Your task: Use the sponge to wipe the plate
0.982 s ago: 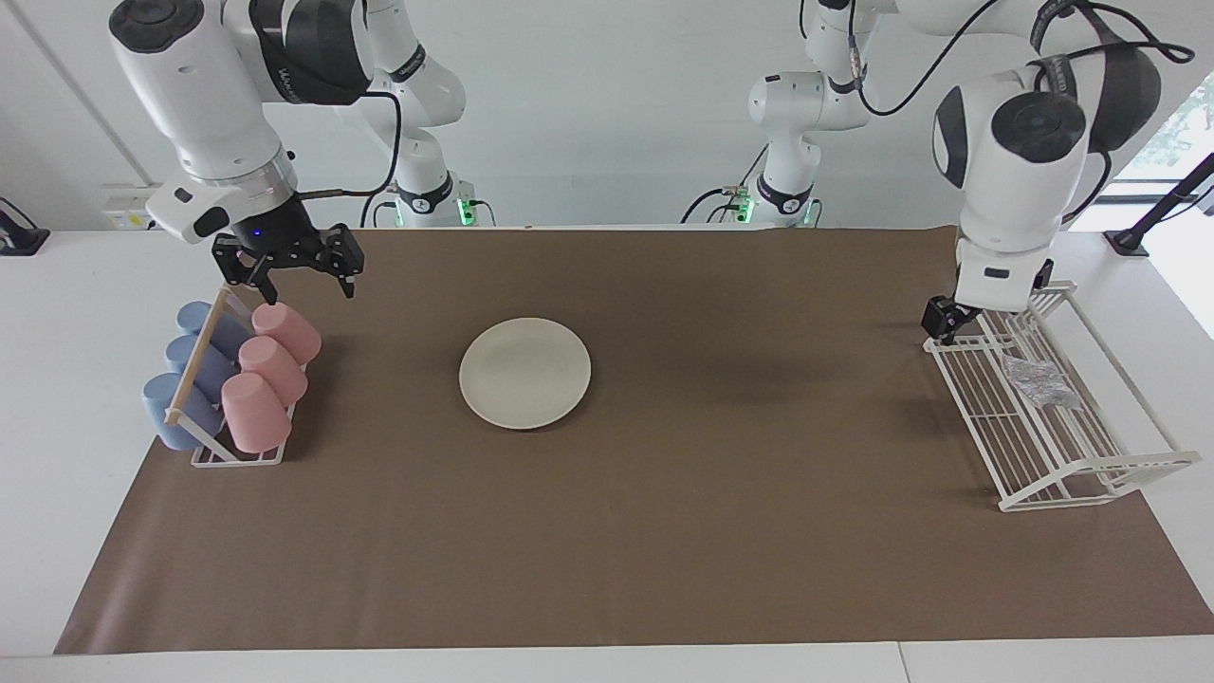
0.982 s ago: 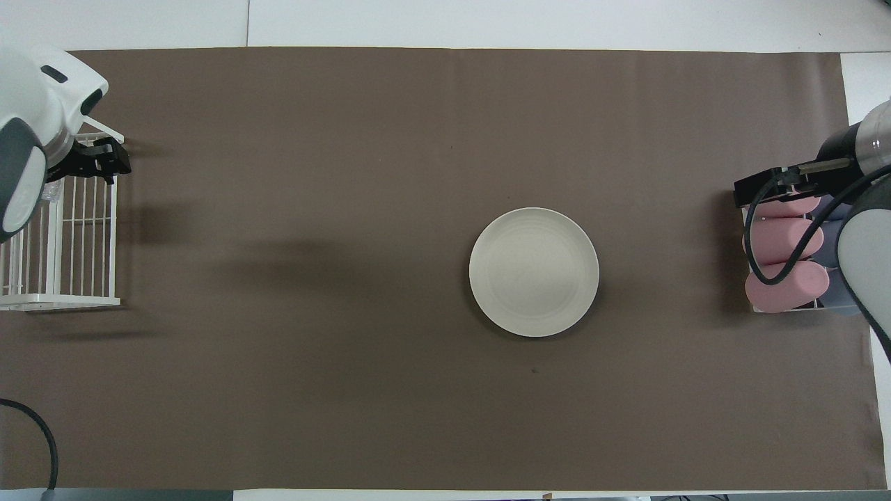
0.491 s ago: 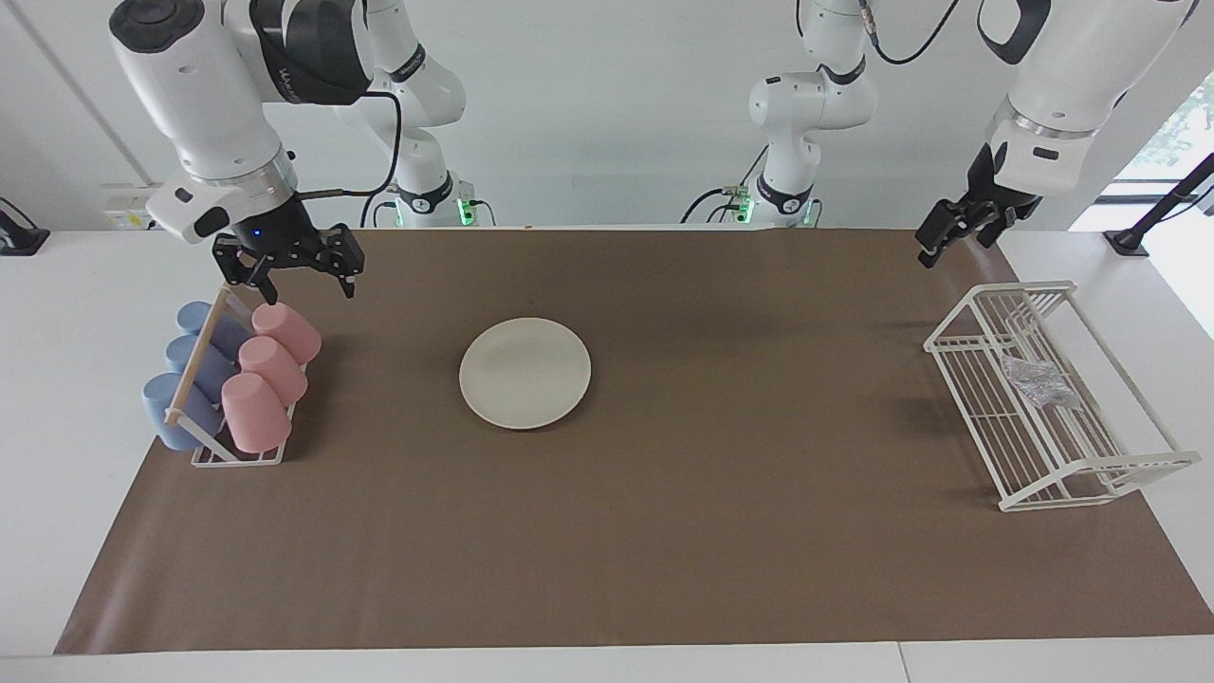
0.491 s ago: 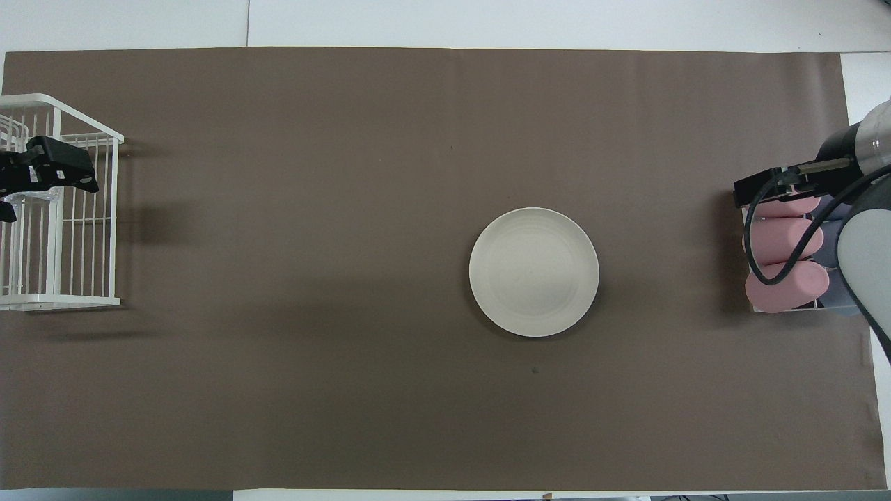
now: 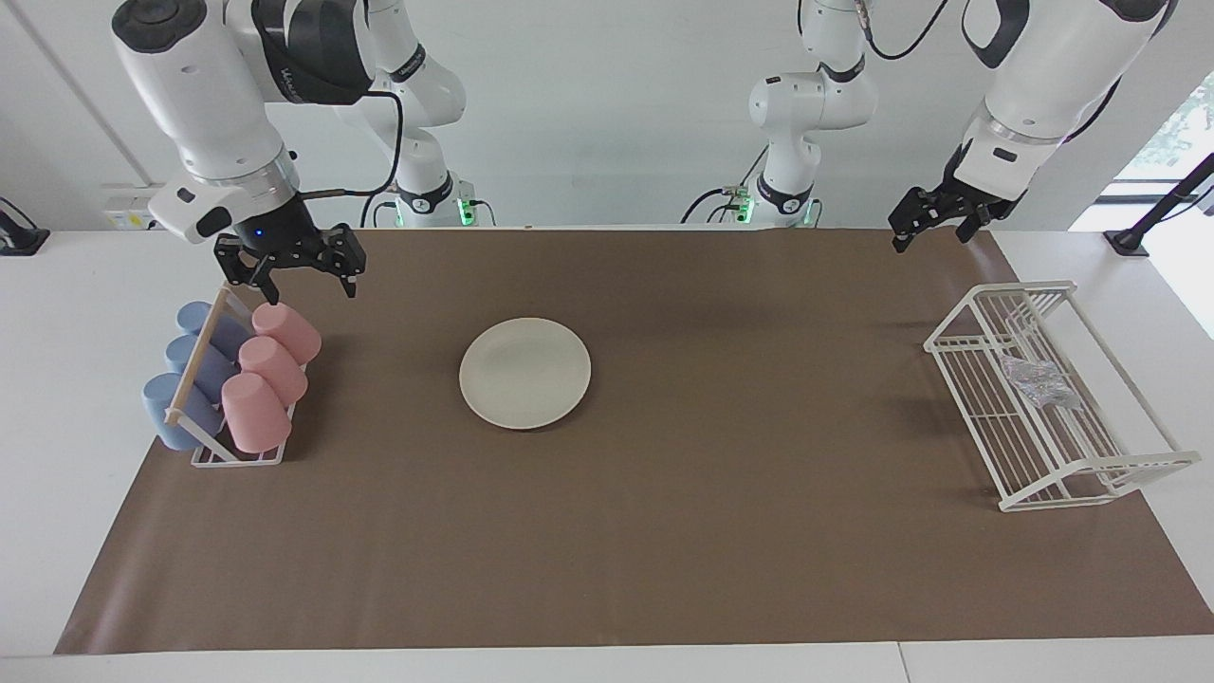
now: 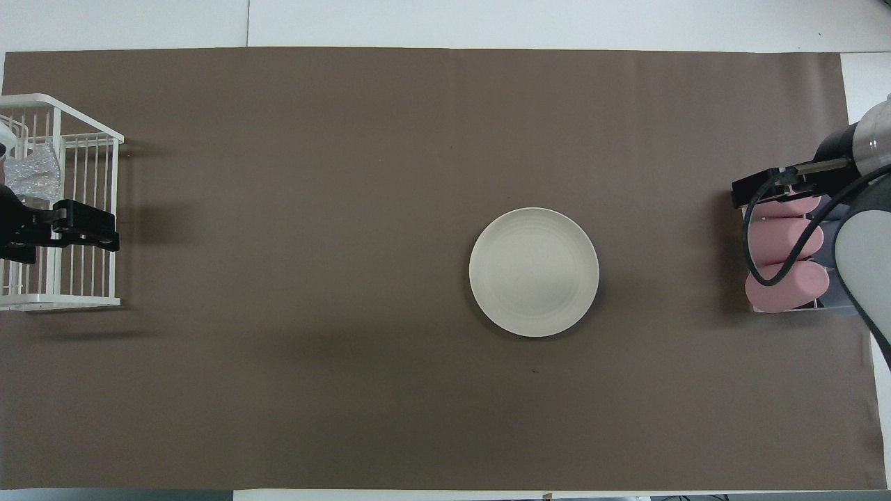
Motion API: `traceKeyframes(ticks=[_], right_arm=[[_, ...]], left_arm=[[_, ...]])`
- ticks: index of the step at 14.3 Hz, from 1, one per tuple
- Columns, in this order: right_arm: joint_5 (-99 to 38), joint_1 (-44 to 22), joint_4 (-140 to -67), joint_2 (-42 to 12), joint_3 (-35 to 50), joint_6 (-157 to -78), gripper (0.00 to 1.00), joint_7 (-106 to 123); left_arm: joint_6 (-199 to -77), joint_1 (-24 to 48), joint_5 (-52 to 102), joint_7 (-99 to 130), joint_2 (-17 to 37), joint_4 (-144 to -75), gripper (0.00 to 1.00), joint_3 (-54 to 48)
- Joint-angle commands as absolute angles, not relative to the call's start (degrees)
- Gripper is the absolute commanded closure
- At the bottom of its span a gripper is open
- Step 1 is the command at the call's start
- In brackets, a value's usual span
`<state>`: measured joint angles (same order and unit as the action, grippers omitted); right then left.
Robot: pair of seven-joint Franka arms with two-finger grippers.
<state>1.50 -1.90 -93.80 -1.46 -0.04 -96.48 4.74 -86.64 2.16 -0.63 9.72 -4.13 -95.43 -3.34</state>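
The plate (image 5: 524, 372) lies flat on the brown mat (image 5: 664, 531), centre-left of the frame. The sponge (image 5: 1041, 380) sits in the white wire rack (image 5: 1043, 455) at right. The left end effector (image 5: 931, 224) hangs open at upper right, empty. The right end effector (image 5: 289, 267) hangs open above the pink cups (image 5: 266, 378) at left.

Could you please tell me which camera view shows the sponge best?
The facing view: the sponge lies unobstructed on the white wire rack. The overhead view shows it only at the frame's edge, lying on the rack's bars.
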Motion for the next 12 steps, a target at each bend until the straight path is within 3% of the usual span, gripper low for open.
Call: traceKeyframes(ticks=[1,12], right_arm=[[2.81,-1.67,-93.96,-1.05,0.44,-96.59,0.0,5.71],[2.72,-1.67,-93.96,-0.97,0.44,-96.68,0.0,5.71]], left_arm=[[-88.07,3.07,2.18,9.23,-3.87,-95.98,0.0,-1.5],[-87.36,4.4,3.08,9.05,-3.16,-93.6,0.0,-1.14]])
